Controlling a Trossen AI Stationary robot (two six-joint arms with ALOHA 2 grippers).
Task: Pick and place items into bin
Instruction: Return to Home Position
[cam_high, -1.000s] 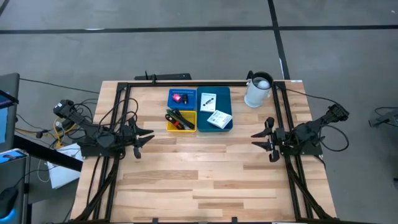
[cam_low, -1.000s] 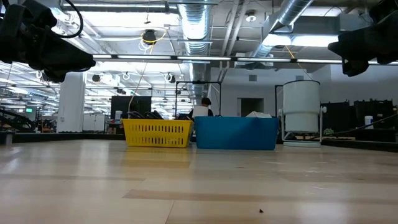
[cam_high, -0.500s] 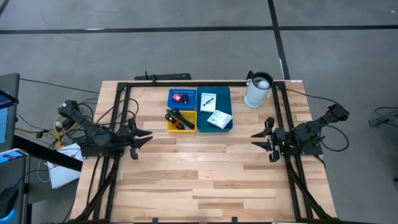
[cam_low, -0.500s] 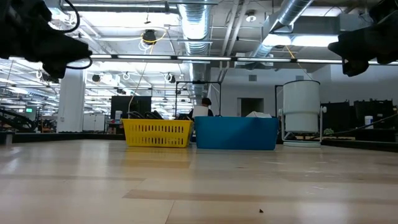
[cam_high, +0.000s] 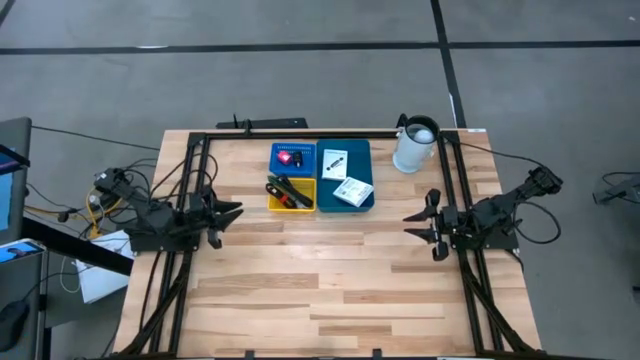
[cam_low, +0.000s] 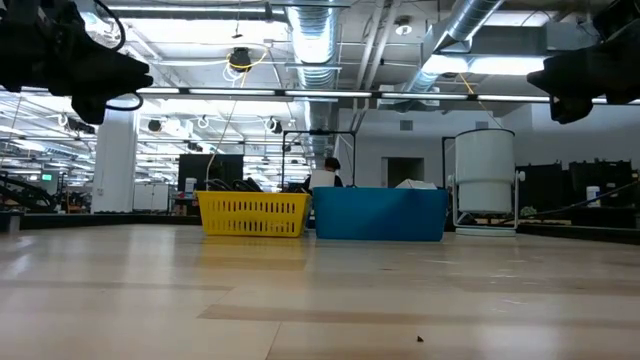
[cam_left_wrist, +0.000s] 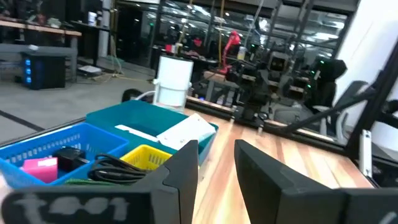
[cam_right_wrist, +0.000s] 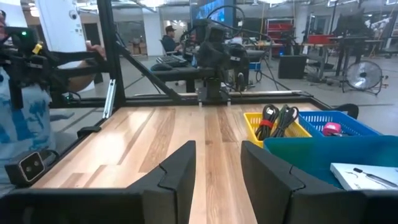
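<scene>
A white jug (cam_high: 415, 145) parked on the wooden table (cam_high: 330, 290) near a right-side corner, grey floor (cam_high: 300, 90) all round.

Bright, even light from overhead falls on the tabletop (cam_high: 330, 290), leaving only faint shadows. In the low view, ceiling strip lights (cam_low: 455, 65) glare white. In the left wrist view the fingers (cam_left_wrist: 184, 174) look soft, perhaps from motion blur, and the nearest edge smears.

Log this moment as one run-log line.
left gripper: open, empty, table's left side | right gripper: open, empty, right side | items: inside yellow basket, blue basket, teal bin | white jug: beside teal bin
</scene>
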